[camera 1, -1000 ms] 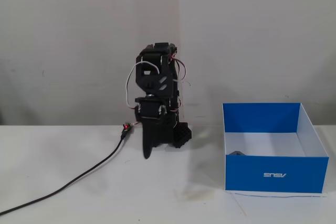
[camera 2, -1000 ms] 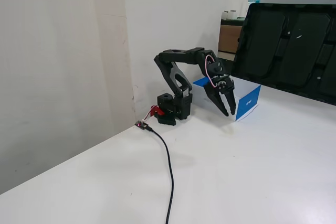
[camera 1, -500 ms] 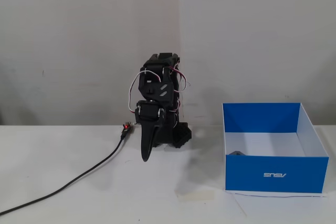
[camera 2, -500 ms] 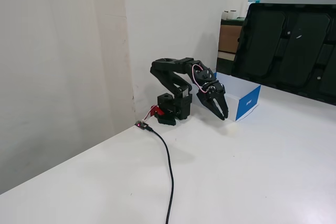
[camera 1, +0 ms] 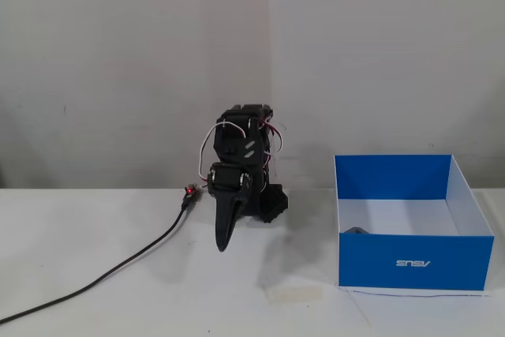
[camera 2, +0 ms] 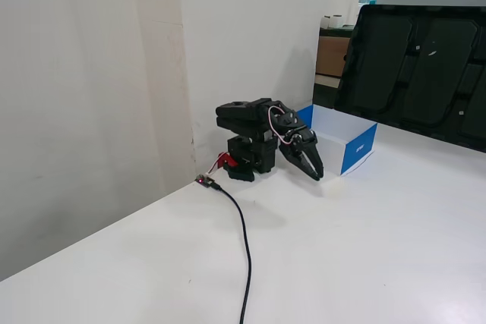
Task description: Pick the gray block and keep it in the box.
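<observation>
The box point(camera 1: 394, 175) is a blue-walled tray with a white interior, standing on the white table at the right of a fixed view; it also shows behind the arm in the other fixed view point(camera 2: 357, 149). A small corner of the gray block point(camera 1: 357, 231) peeks over the box's front wall, inside at the front left; the other fixed view hides it. My gripper point(camera 1: 223, 245) hangs from the folded black arm, pointing down at the table, left of the box and apart from it. It is shut and empty, and it also shows in the other fixed view point(camera 2: 317, 174).
A black cable point(camera 1: 118, 270) runs from the arm's base across the table to the left front. A strip of clear tape point(camera 1: 293, 293) lies on the table before the arm. Walls stand close behind the arm. Black panels point(camera 2: 425, 66) lean beyond the box.
</observation>
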